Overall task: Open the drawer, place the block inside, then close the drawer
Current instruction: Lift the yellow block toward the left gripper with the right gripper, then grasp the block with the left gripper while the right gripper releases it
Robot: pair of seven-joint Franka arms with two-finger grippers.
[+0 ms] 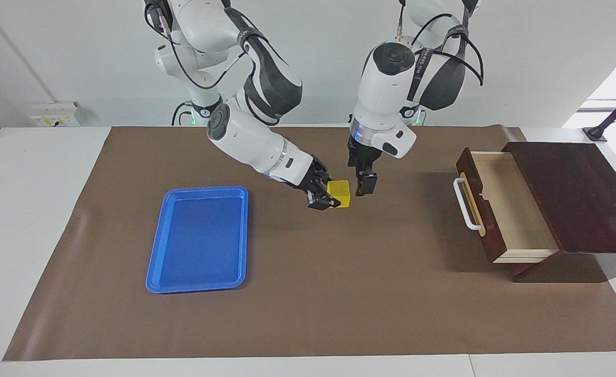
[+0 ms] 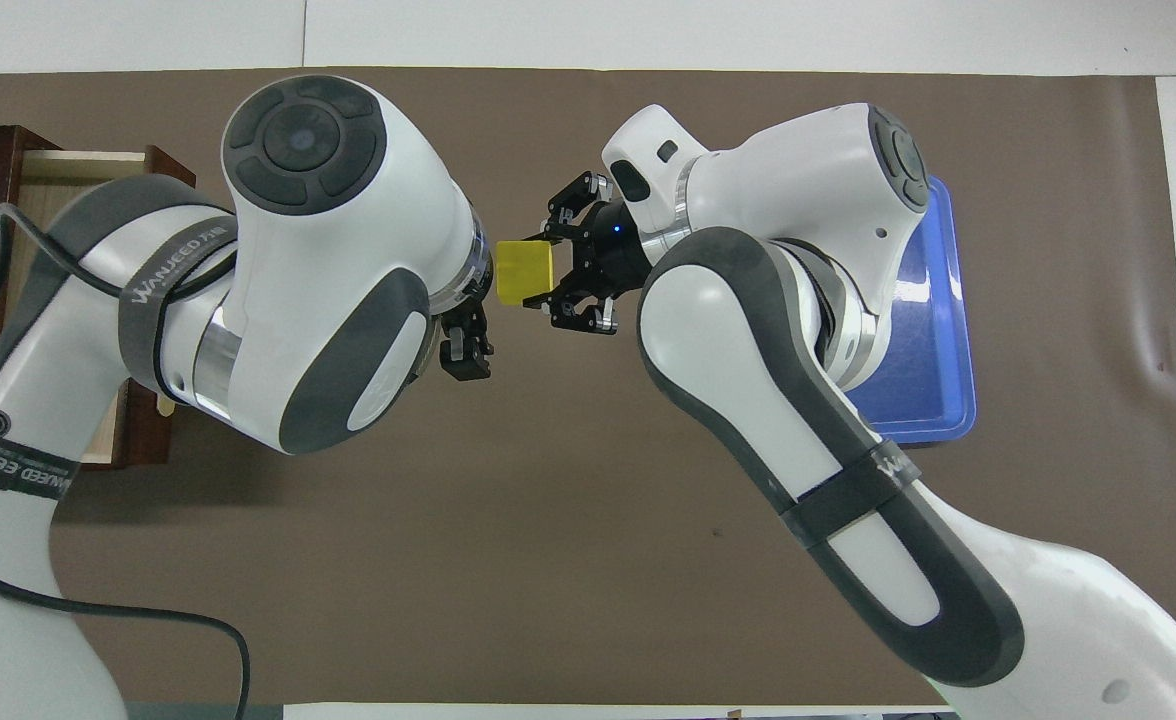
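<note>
Over mid-table, your right gripper [image 1: 325, 195] clamps the block [image 1: 339, 193] while the left gripper [image 1: 364, 182], fingers spread, waits just beside it, drawer [image 1: 502, 207] open: release before the left closes squarely and the block could drop.

A dark brown wooden drawer [image 1: 502, 207] stands pulled out of its dark wooden box [image 1: 575, 193] at the left arm's end of the tabletop, pale interior bare, white bar handle [image 1: 465, 204] facing the middle. A small bright yellow block [image 1: 339, 192] is held above mid-tabletop, gripped by the right pincer [image 1: 328, 195].
</note>
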